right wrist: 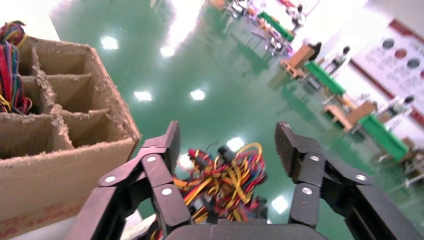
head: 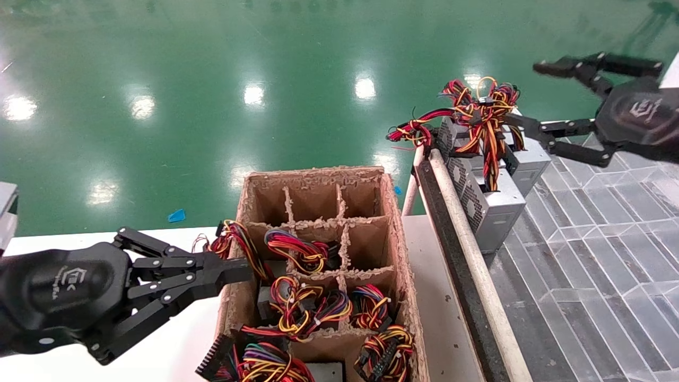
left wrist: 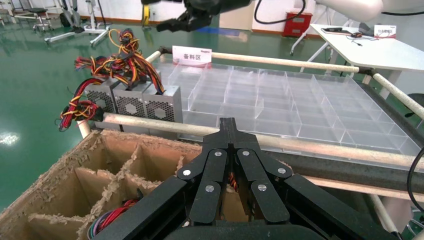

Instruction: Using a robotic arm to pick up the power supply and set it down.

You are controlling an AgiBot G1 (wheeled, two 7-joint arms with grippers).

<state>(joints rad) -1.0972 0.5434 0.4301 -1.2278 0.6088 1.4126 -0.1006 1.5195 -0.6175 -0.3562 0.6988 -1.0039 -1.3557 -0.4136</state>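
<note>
Three silver power supplies (head: pixel 490 209) (left wrist: pixel 132 102) with honeycomb sides stand in a row at the near corner of a clear divided tray. Their red, yellow and black wires (head: pixel 482 119) bunch up on top. My right gripper (head: pixel 522 95) hovers open just to the right of that bundle, one finger close to the wires. In the right wrist view the wire bundle (right wrist: pixel 220 182) lies below and between the spread fingers (right wrist: pixel 167 145), untouched. My left gripper (head: pixel 241 268) (left wrist: pixel 227 125) is shut and empty, its tip at the left wall of the cardboard box.
A brown cardboard divided box (head: pixel 392 212) (right wrist: pixel 65 145) holds several wire bundles and sits on a white table (head: pixel 175 345). A padded rail (head: pixel 467 239) separates it from the clear tray (left wrist: pixel 280 100). Green floor lies beyond.
</note>
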